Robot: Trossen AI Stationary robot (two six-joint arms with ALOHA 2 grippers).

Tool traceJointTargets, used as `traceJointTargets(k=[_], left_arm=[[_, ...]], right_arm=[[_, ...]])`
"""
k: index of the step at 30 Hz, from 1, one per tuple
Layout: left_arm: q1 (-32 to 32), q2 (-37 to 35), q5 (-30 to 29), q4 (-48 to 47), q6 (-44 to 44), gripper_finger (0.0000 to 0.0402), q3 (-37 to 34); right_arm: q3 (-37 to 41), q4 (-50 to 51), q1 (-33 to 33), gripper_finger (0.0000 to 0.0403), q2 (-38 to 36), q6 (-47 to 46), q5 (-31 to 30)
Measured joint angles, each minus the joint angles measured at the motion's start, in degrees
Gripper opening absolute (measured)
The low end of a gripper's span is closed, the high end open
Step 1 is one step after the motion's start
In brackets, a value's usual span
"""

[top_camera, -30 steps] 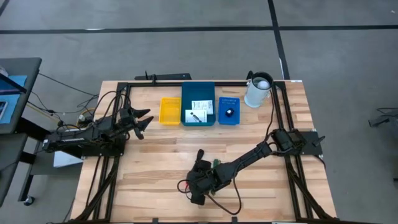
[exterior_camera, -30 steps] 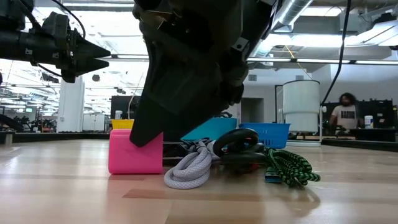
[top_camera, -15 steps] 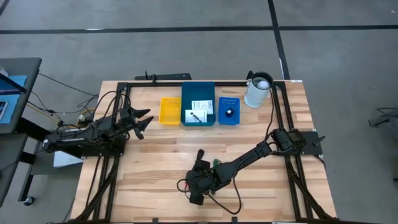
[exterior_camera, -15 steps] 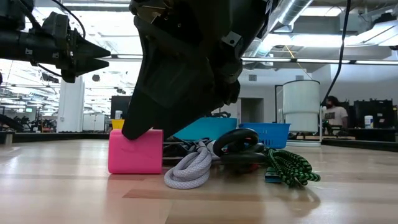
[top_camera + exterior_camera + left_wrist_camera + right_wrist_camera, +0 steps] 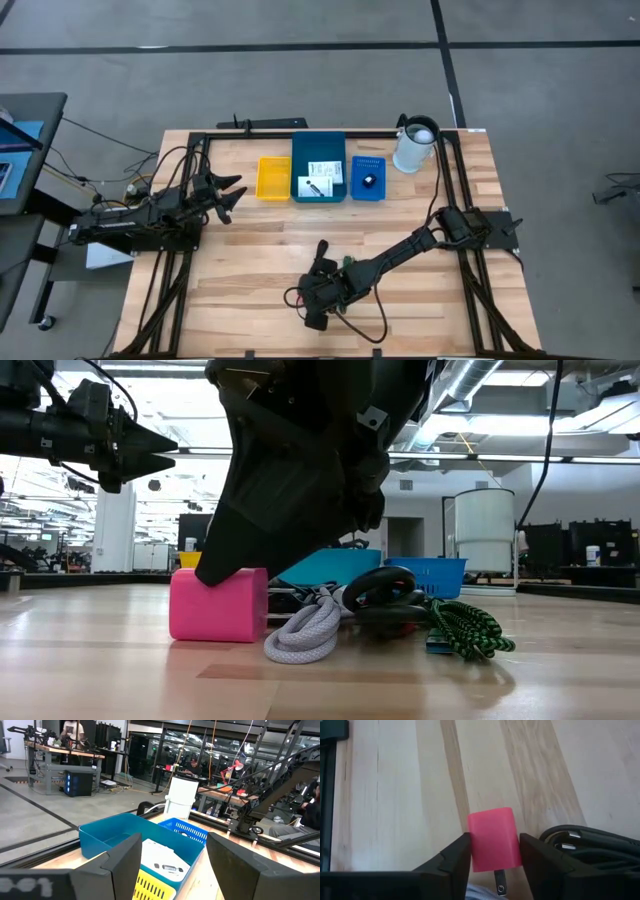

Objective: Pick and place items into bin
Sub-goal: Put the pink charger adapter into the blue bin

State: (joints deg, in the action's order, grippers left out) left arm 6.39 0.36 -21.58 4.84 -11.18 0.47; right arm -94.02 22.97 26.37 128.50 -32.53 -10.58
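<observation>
A pink-red piece (image 5: 493,838) lies flat on the table near the front middle; it also shows in the low view (image 5: 218,606). My right gripper (image 5: 495,866) reaches down over it, one finger on each side, shut on it; it also shows in the high view (image 5: 314,303). Beside the piece lie a grey-white cord (image 5: 302,634), a black cable coil (image 5: 384,589) and a green-black cord (image 5: 466,630). My left gripper (image 5: 231,192) waits open and empty above the table's left side. Two white cards (image 5: 319,178) lie in the teal bin (image 5: 300,160). My right gripper pinches the pink-red piece by its two long sides (image 5: 473,846) between its two fingers. The fingers (image 5: 454,857) come slanting down from above. The piece sits with its underside on the table (image 5: 218,636).
At the far edge stand a yellow bin (image 5: 273,178), the teal bin, a blue basket (image 5: 367,165) holding a small black object (image 5: 368,181), and a white jug (image 5: 414,146). Black frame rails (image 5: 196,160) run along the left and right sides. Bare wood (image 5: 250,250) lies between the arms.
My right gripper has closed further, onto the pink-red piece. The piece has shifted slightly toward the left edge and turned a bit, still on the table.
</observation>
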Motion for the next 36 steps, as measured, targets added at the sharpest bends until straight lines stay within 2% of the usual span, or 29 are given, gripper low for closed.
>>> traceJointTargets(k=[16, 30, 36], left_arm=[[0.0, 0.0, 0.0, 0.0, 0.0, 0.0212, 0.0], [0.0, 0.0, 0.0, 0.0, 0.0, 0.0212, 0.0], [0.0, 0.0, 0.0, 0.0, 0.0, 0.0212, 0.0]], right_arm=[[-0.1, -0.7, 0.0, 0.0129, 0.1, -0.5, 0.2], [0.0, -2.0, 0.0, 0.0198, 1.8, -0.1, 2.1], [-0.1, -3.4, -0.1, 0.0198, 3.4, -0.5, 0.9]])
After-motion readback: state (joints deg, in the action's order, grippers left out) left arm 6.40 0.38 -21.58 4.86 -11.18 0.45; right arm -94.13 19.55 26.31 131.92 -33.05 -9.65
